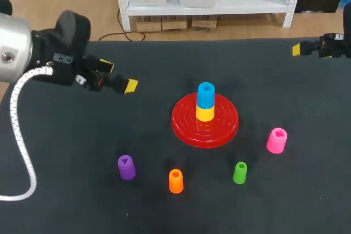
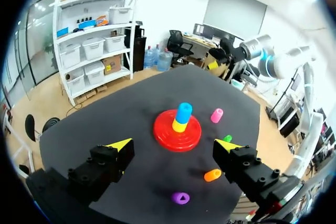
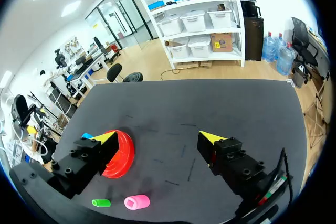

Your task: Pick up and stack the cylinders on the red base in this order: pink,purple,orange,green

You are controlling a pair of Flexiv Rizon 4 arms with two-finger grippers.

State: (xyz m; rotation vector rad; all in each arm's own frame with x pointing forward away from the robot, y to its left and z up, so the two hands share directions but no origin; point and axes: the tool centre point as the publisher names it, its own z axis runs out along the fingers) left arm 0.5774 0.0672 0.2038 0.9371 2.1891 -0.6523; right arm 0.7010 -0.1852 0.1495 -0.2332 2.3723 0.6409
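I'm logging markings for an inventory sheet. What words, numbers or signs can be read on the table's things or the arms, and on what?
No text here can be read.
Small white label on the left arm's black wrist: print too small to read.
Pink plastic cylinder, purple plastic cylinder, orange plastic cylinder, green plastic cylinder: no print, only holes in their tops.
Round red plastic base: no print.

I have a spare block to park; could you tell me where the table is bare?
Bare table lies behind the red base and left of the purple cylinder. The row from there to the pink cylinder is crowded.
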